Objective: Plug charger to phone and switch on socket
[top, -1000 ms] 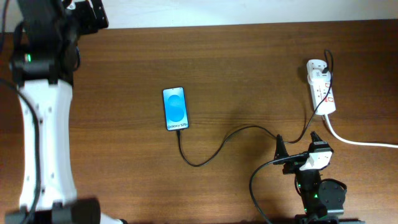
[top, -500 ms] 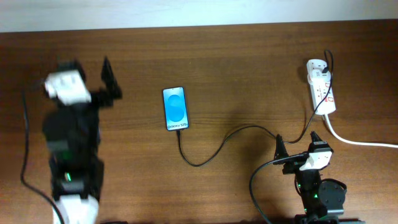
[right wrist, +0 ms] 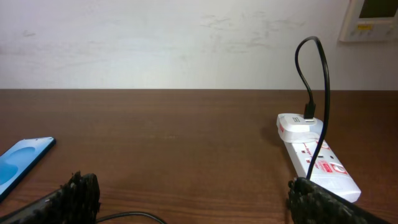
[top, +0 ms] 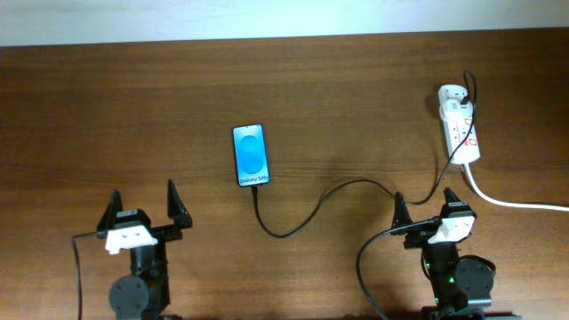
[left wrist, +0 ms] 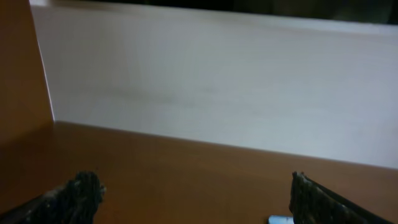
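Note:
The phone (top: 251,156) lies face up mid-table, blue screen lit; it shows at the left edge of the right wrist view (right wrist: 22,158). The thin black charger cable (top: 320,202) runs from the phone's lower edge in a curve to the white socket strip (top: 460,133) at the right, where its plug sits in the far end (right wrist: 306,121). My left gripper (top: 143,206) is open and empty at the front left, near the table's front edge. My right gripper (top: 425,204) is open and empty at the front right, just below the cable.
A thick white cord (top: 516,202) runs from the socket off to the right edge. A white wall (right wrist: 174,43) stands behind the table's far edge. A wall-mounted panel (right wrist: 370,18) shows at the top right of the right wrist view.
My left arm has swung down from the upper left towards the front left, gripper open. The right arm, phone, cable and socket have not moved.

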Action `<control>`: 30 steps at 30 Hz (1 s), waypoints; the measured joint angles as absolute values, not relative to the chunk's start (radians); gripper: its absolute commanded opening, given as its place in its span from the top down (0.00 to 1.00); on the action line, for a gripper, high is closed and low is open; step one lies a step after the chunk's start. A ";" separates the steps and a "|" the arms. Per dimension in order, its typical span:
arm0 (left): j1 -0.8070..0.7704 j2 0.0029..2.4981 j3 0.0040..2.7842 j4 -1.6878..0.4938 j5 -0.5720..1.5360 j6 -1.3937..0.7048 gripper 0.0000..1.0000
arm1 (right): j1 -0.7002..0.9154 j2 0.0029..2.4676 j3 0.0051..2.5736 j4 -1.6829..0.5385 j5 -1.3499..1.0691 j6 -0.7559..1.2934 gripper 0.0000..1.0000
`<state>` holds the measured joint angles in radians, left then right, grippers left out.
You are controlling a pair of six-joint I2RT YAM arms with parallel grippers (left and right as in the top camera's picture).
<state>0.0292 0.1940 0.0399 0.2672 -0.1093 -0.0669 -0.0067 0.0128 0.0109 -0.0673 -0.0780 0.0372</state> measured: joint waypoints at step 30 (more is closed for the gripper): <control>0.029 0.015 0.011 -0.067 -0.124 -0.067 0.01 | -0.007 0.014 0.010 -0.068 -0.078 0.036 0.01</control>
<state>0.0292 0.0147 0.0109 -0.0669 -0.1242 -0.0669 -0.0067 0.0139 0.0105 -0.0677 -0.0780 0.0364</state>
